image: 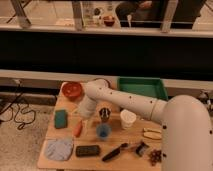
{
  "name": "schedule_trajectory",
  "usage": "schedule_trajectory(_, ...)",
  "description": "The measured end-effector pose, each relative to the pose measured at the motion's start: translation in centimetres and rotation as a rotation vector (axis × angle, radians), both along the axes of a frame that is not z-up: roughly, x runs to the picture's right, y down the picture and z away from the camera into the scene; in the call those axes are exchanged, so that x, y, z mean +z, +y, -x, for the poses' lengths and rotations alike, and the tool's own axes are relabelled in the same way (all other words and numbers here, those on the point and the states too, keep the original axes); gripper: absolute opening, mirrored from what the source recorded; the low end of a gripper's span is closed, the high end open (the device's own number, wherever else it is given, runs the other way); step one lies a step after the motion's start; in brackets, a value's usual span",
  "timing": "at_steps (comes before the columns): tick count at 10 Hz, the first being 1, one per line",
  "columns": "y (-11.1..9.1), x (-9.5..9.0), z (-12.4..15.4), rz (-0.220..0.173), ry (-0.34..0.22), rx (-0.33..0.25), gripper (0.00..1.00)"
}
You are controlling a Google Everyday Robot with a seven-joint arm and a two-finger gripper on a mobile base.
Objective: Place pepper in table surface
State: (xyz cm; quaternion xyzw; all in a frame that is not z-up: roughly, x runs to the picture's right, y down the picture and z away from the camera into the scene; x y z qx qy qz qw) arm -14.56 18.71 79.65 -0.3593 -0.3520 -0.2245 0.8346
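The pepper point(77, 128), slim and orange-red, is lying on the left half of the bench point(59, 134). It sits between a teal block point(61, 119) on its left and a small blue cup point(103, 131) on its right. The pincer point(82, 119) is right above the pepper's upper end, pointing down from the white arm point(125, 100), which reaches in from the right. The pincer is open, not clenched on the pepper.

Just beyond the blue cup stands a dark metal cup point(104, 114), with a white cup point(128, 119) to its right. A red bowl point(72, 90) sits at the far left corner and a green tray point(142, 87) at the far right. Along the near edge lie a blue-grey cloth point(59, 149), a flat black object point(87, 150) and a black-handled tool point(115, 151).
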Motion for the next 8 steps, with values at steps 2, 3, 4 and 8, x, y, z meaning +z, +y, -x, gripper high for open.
schedule_trajectory(2, 0.1, 0.8, -0.2, 0.000, -0.009, -0.008, 0.80)
schedule_trajectory(3, 0.2, 1.1, -0.3, 0.000, -0.010, -0.009, 0.80)
schedule_trajectory(4, 0.3, 1.6, -0.6, 0.003, -0.010, -0.009, 0.80)
schedule_trajectory(8, 1.3, 2.6, -1.1, 0.019, -0.007, -0.012, 0.80)
